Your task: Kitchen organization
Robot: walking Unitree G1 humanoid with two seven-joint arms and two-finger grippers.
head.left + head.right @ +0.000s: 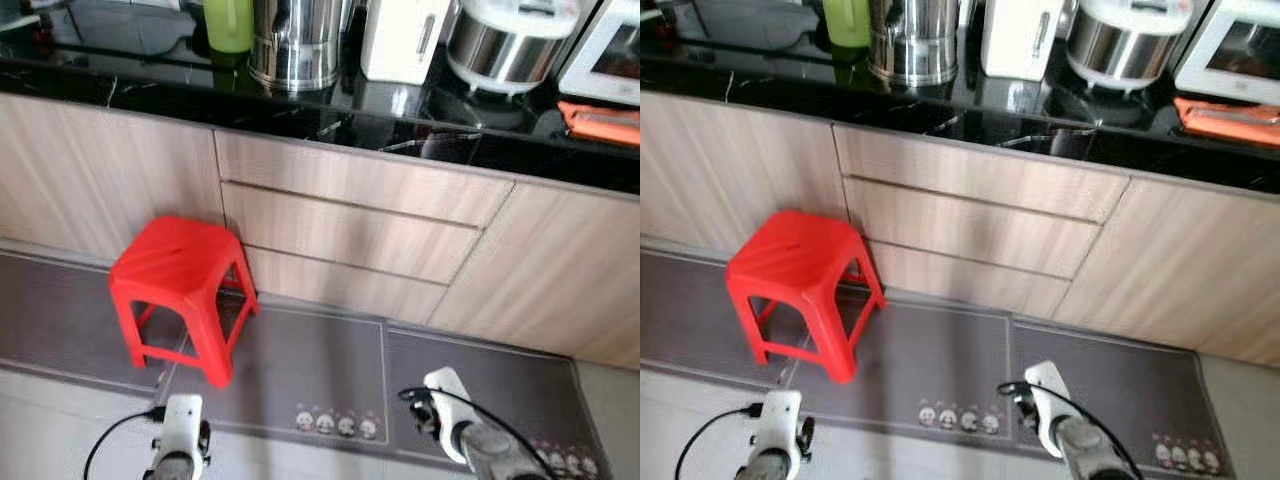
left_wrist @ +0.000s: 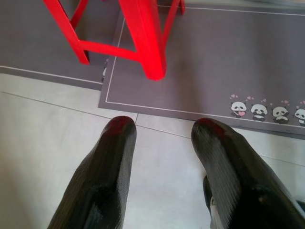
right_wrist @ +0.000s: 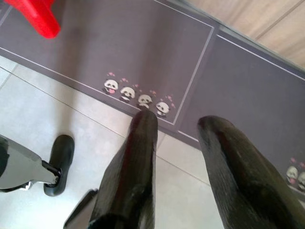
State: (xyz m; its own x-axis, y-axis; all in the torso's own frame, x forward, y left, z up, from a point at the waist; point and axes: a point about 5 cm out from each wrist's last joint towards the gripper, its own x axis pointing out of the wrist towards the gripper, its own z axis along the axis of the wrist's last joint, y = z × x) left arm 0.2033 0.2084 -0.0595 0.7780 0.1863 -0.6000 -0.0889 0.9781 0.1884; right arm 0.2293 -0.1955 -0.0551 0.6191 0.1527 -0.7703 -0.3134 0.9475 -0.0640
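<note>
A black countertop (image 1: 150, 80) runs along the top, above wood-look drawers (image 1: 350, 235). On it stand a green bottle (image 1: 228, 22), a steel pot (image 1: 297, 40), a white appliance (image 1: 402, 38), a rice cooker (image 1: 510, 40) and a microwave (image 1: 610, 50). An orange item (image 1: 603, 122) lies at the right end. Both arms hang low over the floor: left arm (image 1: 180, 440), right arm (image 1: 460, 420). My left gripper (image 2: 164, 126) is open over pale tiles, empty. My right gripper (image 3: 180, 119) is open too, above the mat's edge, holding nothing.
A red plastic stool (image 1: 180, 290) stands on a grey mat (image 1: 330, 350) with panda prints, close to the cabinet front and just ahead of my left arm. Pale floor tiles (image 2: 47, 143) lie nearer me. My left gripper (image 3: 59, 164) shows beside the right gripper.
</note>
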